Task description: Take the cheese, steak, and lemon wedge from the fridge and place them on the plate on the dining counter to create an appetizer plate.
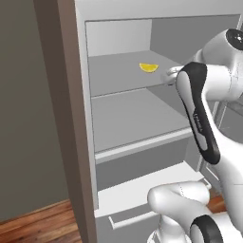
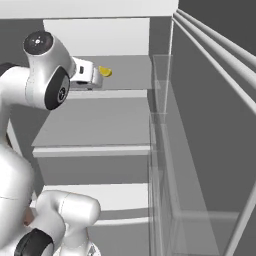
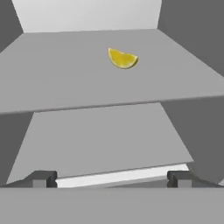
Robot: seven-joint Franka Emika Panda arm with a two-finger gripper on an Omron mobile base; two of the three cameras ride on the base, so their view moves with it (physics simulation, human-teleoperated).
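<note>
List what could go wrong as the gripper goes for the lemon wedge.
1. The lemon wedge is small and curved, lying deep on the upper fridge shelf; the open gripper could nudge it away.
2. The arm reaches toward the upper shelf, so the hand might clip the shelf edge.

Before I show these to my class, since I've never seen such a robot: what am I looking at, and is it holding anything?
This is a white robot arm reaching into an open fridge. Two pictures come from cameras behind the arm, left and right; the third looks out from the hand itself, with the gripper at its bottom. The fingertips stand wide apart, so the gripper is open and holds nothing. On the upper shelf lies a small yellow lemon wedge, with the hand pointed toward it. The shelf below and the bottom drawer show no food.
</note>
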